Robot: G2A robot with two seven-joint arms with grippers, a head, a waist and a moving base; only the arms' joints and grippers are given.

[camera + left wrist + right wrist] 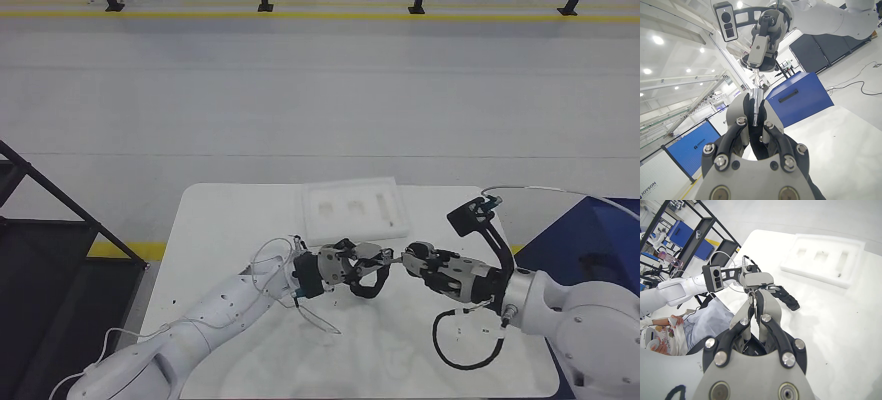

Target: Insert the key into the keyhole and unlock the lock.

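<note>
Left fingers (736,110) clench the lock (757,95), aloft near the foam tray (352,208) | right fingers (758,51) grasp the key (756,77), tip at the keyhole's mouth | judged: aligned, insertion barely begun; seating and turning are left to do.

The table (222,222) is viewed from high above both arms, looking down from some way off. The left gripper (755,101) is seen from close behind, along its fingers and upward toward the ceiling (668,56). The right gripper (755,302) is seen from close behind, downward onto the table. The spot just ahead of each gripper, where the two meet, is shared by all three views.
</note>
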